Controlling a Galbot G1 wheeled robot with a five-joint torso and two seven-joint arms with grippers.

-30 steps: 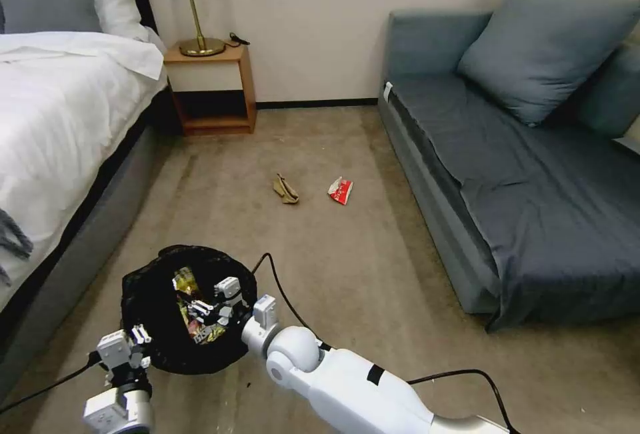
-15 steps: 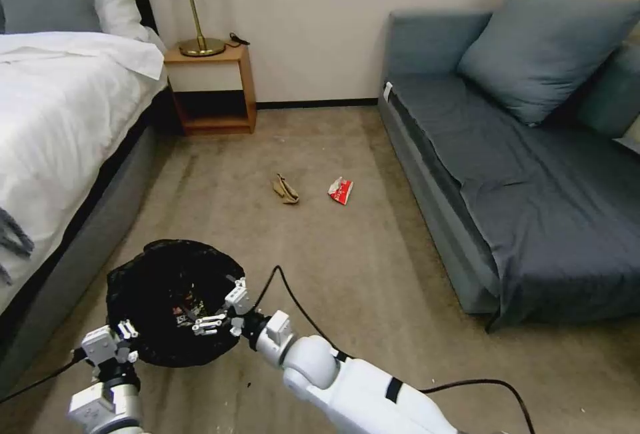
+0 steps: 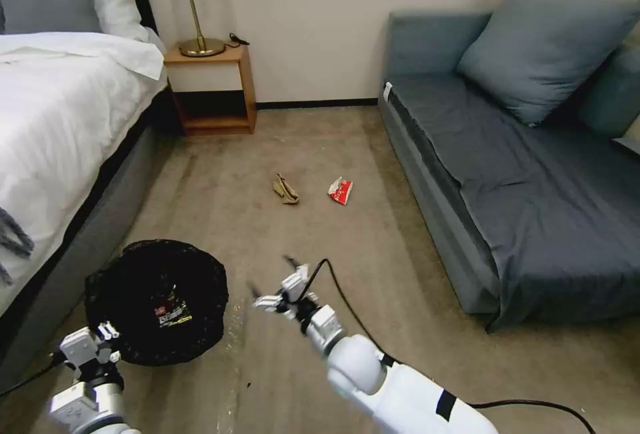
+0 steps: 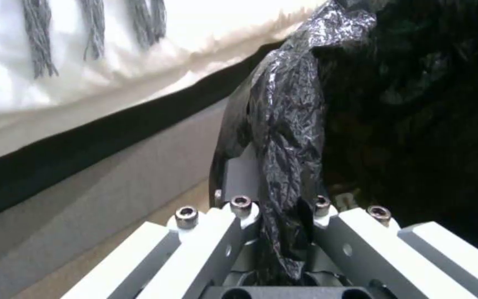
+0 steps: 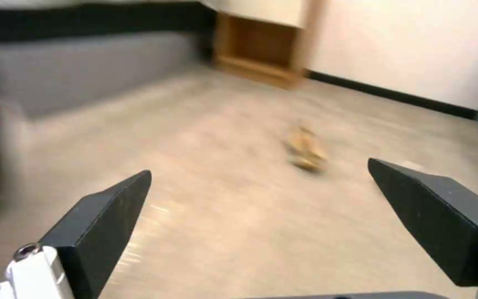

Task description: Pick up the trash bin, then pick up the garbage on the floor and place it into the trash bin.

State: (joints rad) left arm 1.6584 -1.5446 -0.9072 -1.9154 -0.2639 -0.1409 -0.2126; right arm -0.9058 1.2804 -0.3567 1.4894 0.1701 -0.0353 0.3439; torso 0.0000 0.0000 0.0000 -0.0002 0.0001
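Left gripper (image 3: 100,341) is clamped on the near rim of the trash bin (image 3: 120,287), pinching a fold of black bag (image 4: 288,137) between its jaws; the bin sits low beside the bed (image 3: 60,121) with wrappers inside. Right gripper (image 3: 270,284) hovers over the carpet just right of the bin, jaws spread wide, nothing held. Farther out on the floor lie the crumpled tan scrap (image 3: 285,189) and, just right of it, the red-and-white wrapper (image 3: 341,190).
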